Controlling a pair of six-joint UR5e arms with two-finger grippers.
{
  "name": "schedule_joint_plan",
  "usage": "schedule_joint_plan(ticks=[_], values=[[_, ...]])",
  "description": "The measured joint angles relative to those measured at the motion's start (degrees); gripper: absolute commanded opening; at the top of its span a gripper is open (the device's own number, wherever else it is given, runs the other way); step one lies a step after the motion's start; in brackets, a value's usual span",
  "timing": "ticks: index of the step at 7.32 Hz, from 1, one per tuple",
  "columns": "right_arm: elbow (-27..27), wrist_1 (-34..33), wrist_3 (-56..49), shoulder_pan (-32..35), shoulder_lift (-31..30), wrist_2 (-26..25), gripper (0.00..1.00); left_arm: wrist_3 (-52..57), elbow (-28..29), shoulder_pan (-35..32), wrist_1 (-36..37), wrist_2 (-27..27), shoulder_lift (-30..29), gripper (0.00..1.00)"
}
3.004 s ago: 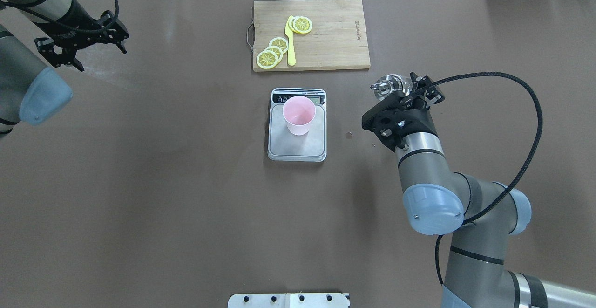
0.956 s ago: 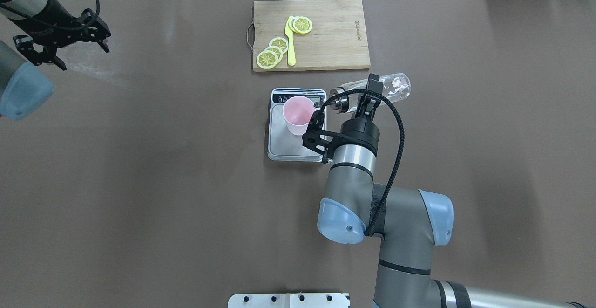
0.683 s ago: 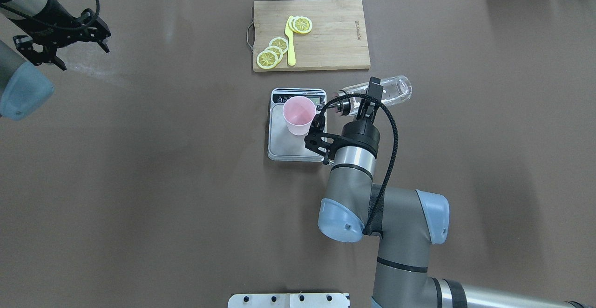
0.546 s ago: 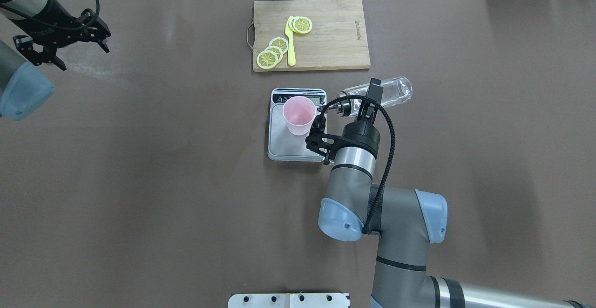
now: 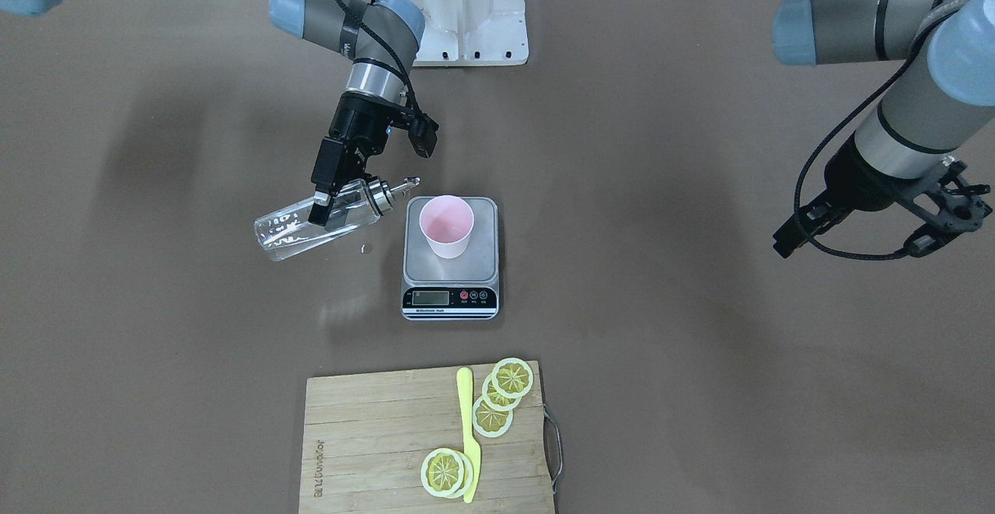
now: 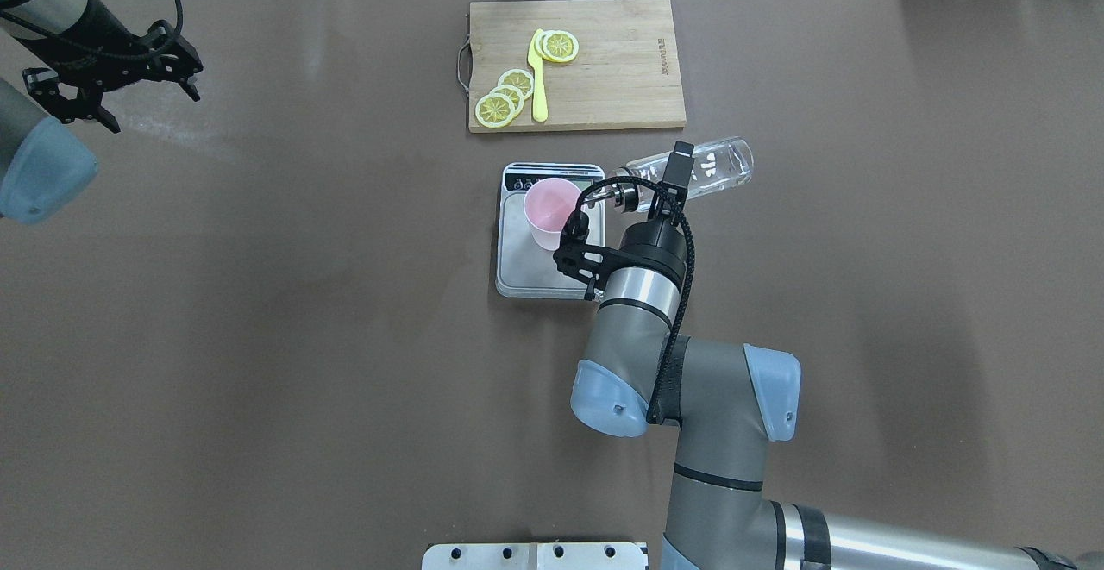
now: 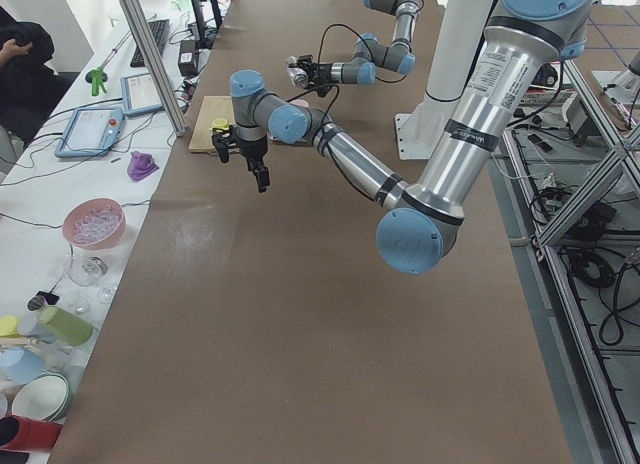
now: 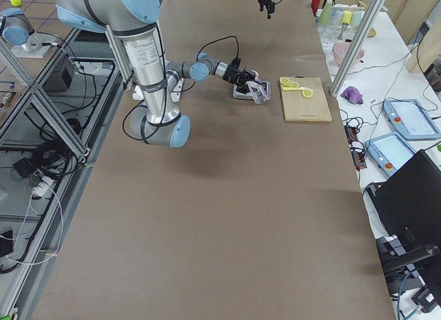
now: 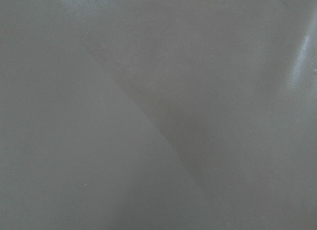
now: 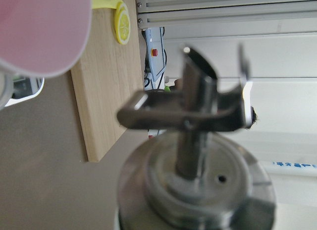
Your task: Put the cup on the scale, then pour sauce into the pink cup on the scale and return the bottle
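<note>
Right claw [image 5: 320,211] clamps the clear glass bottle [image 5: 284,232], tipped near level.
Metal spout [image 5: 406,183] near pink cup [image 5: 445,222]; left claw [image 6: 155,109] spread, I think.

in the right wrist view we get the bottle [image 10: 195,190] only as a blurred collar and spout, its glass body cut off at the bottom edge, and the cup [image 10: 42,29] cropped by the top left corner. from overhead the right arm [image 6: 638,303] hides one near corner of the scale [image 6: 526,266], whose display digits are too small for us to read. the left wrist view shows only blurred desk [image 9: 158,111].
</note>
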Motion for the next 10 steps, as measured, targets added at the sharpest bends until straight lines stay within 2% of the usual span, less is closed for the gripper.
schedule_joint_plan(ticks=[10], values=[[-5.8, -2.3, 0.1, 1.8, 2.4, -7.4, 0.00, 0.7, 1.4, -0.1, -2.1, 0.0, 1.0, 0.98]])
